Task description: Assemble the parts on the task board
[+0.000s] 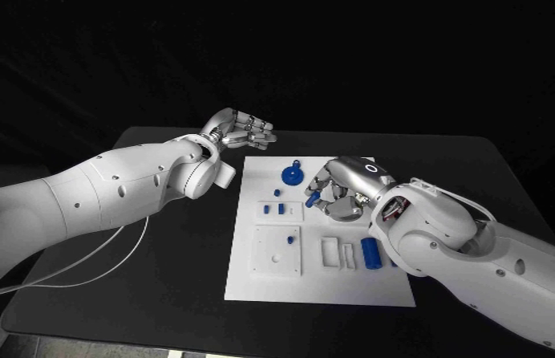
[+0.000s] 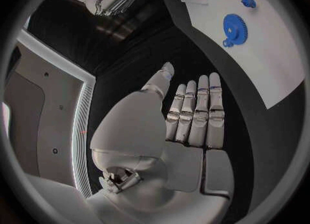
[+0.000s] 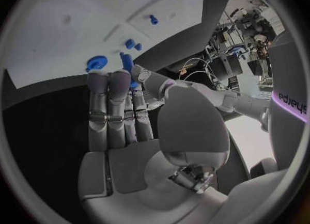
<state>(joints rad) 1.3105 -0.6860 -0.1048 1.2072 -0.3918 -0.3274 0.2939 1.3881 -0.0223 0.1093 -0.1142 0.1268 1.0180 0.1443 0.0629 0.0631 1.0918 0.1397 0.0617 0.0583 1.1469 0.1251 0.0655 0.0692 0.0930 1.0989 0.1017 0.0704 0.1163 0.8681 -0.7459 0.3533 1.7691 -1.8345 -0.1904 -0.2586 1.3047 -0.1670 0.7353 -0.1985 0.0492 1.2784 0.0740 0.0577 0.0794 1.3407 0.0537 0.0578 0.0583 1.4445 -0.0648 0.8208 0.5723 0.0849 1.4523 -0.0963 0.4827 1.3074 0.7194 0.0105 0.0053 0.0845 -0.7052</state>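
We found the left hand (image 1: 240,130) raised over the black table (image 1: 139,237) just beyond the far left corner of the task board (image 1: 318,290). It held nothing; in the left wrist view its fingers (image 2: 197,113) lay straight and side by side, with the thumb set apart.

Moving rightward onto the white board, we saw a square white block (image 1: 277,251) on its near left part, and two small blue pegs (image 1: 275,209) farther back. Near the far edge lay a blue gear (image 1: 293,173), clear of both hands. To the right of the block stood two narrow white slots (image 1: 339,253), and beside them a blue cylinder (image 1: 370,251) lay on the board.

The right hand (image 1: 338,191) hovered over the middle of the board's right side. A small blue part (image 1: 312,200) sat at its fingertips; the right wrist view showed it (image 3: 127,64) pinched between thumb and a finger, well above the board.
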